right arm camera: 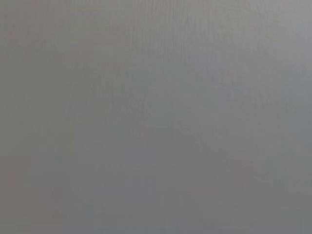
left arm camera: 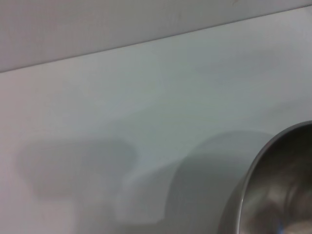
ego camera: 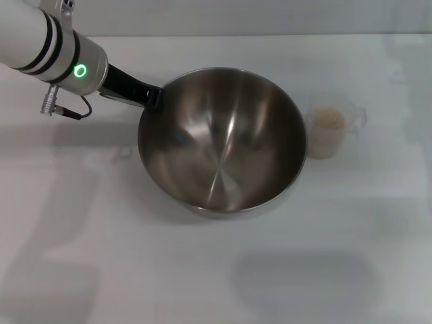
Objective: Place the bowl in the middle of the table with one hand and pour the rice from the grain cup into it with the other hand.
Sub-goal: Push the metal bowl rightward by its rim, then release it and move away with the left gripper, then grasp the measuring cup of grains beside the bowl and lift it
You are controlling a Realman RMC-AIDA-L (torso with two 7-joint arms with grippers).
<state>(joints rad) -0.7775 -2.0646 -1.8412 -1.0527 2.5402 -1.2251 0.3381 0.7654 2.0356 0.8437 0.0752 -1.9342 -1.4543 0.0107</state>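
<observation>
Empty steel bowl (ego camera: pixel 223 138) mid-table (ego camera: pixel 101 256), rice-filled (ego camera: pixel 329 119) clear grain cup (ego camera: pixel 331 128) upright just beside.

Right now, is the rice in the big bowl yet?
Not yet. The bowl sits near the middle of the table and looks empty inside. The left gripper is at its rim. The rice is in the grain cup, standing beside the bowl. Picking up the cup and pouring remain.
</observation>
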